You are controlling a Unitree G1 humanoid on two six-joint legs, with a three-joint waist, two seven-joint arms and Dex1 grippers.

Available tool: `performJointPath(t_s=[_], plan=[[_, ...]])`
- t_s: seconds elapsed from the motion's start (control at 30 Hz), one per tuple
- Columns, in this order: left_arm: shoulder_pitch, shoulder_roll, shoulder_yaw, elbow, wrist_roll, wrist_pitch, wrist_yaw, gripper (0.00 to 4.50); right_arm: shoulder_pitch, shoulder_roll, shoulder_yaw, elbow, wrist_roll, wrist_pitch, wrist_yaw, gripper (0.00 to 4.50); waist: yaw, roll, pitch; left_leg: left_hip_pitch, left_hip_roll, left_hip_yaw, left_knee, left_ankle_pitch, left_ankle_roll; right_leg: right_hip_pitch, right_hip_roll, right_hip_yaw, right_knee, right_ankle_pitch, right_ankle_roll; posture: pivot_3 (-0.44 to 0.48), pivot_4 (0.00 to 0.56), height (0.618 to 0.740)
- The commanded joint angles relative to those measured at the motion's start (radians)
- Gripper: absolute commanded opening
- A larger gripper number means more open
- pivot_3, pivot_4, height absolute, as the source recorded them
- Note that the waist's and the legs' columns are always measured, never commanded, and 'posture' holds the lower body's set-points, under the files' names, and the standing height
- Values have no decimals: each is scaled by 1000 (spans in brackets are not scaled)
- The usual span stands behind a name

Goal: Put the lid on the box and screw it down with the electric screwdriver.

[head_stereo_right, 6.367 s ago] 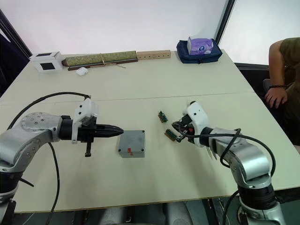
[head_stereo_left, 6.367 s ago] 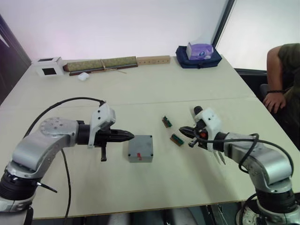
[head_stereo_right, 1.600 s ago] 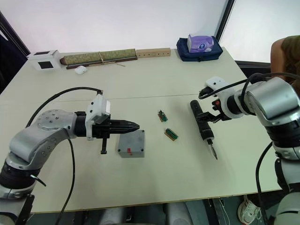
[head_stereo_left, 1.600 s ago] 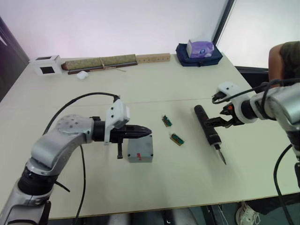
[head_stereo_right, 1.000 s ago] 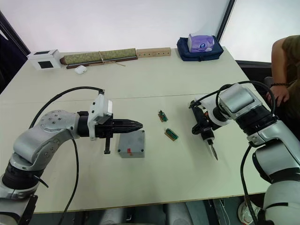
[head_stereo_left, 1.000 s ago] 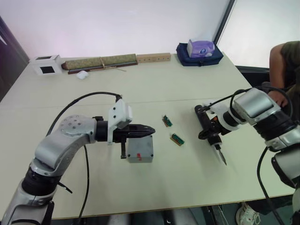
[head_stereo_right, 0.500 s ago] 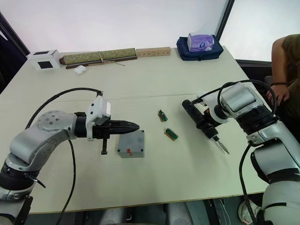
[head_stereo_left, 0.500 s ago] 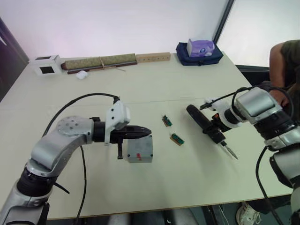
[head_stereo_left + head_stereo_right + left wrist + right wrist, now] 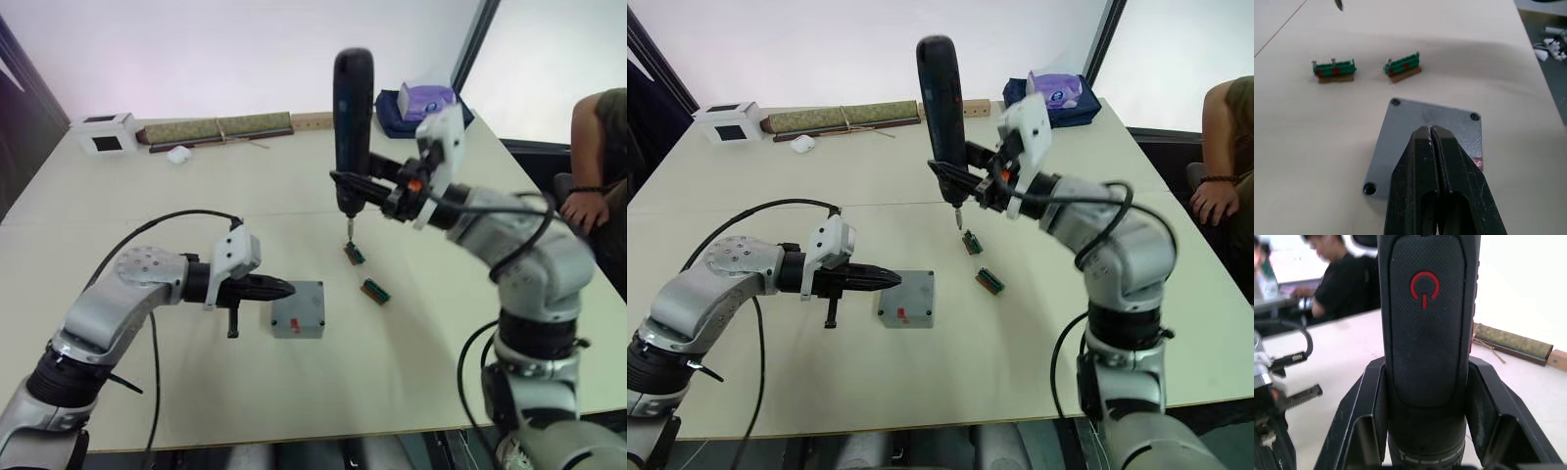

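Observation:
The grey lid (image 9: 1429,128) lies on the box (image 9: 297,309) in the middle of the table, forming one closed block with a small red mark (image 9: 292,325) on its near side. My left gripper (image 9: 281,288) is shut and empty, its fingertips (image 9: 1432,147) over the lid's left edge. My right gripper (image 9: 353,183) is shut on the electric screwdriver (image 9: 353,108), held upright high above the table, behind and right of the box. Its thin bit (image 9: 350,227) points down. A red power symbol (image 9: 1424,286) faces the right wrist camera.
Two green terminal blocks (image 9: 354,254) (image 9: 373,291) lie right of the box. Along the far edge are a white carton (image 9: 105,134), a long rolled bundle (image 9: 220,128), a wooden bar (image 9: 312,121) and a blue bag (image 9: 426,103). A person (image 9: 598,147) sits at the right.
My right arm has swung the screwdriver from a low tilt at the right up to vertical, nearer the table's middle. The left gripper has drawn back slightly along the box.

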Motion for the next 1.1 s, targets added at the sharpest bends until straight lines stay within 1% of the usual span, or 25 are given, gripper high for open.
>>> performJointPath(t_s=[0.03, 0.13, 0.3, 0.4, 0.53, 0.77, 1.1], plan=[[-15, -9, -41, 8, 40, -26, -13, 0, 43, 51, -1, -116, 69, -101, 8, 1546, -3, 0, 0, 0, 0, 0, 0, 0, 0, 0, 0, 0, 0, 0, 0, 0, 150, 740], [-15, -19, -52, 38, 62, -42, -21, 0, 78, 71, 40, -129, 61, -130, -3, 1546, -9, 0, 0, 0, 1, -1, -1, 0, 0, -1, 1, 0, 1, 0, 0, 0, 150, 740], [-17, -32, -64, 58, 80, -52, -30, 0, 107, 71, 77, -135, 56, -165, -17, 1546, -7, 0, 0, 1, 2, -1, -1, 0, 0, -1, 3, 0, 4, 0, 0, 0, 150, 740], [-15, -50, -102, 91, 127, -69, -20, 0, 166, 76, 109, -141, 52, -196, -11, 1546, -4, 0, 0, 1, 2, -1, -1, 0, 0, -1, 3, 0, 3, 0, 0, 0, 150, 740], [-15, -57, -106, 99, 139, -74, -29, 0, 197, 70, 141, -142, 52, -209, -11, 1546, -4, 0, 0, 1, 1, -1, 0, 0, 0, -1, 2, 0, 3, 0, 0, 0, 150, 740], [-12, -59, -108, 95, 141, -75, -26, 0, 206, 57, 150, -139, 59, -215, -15, 1546, -5, 0, 0, 2, 1, -1, 0, 0, 0, -1, 2, 0, 4, 0, 0, 0, 150, 740], [-15, -62, -107, 100, 141, -75, -32, 0, 217, 64, 172, -101, 21, -264, -18, 1546, -5, 0, 0, 2, 1, -1, 0, 0, 0, -1, 2, 0, 4, 0, 0, 0, 150, 740]])
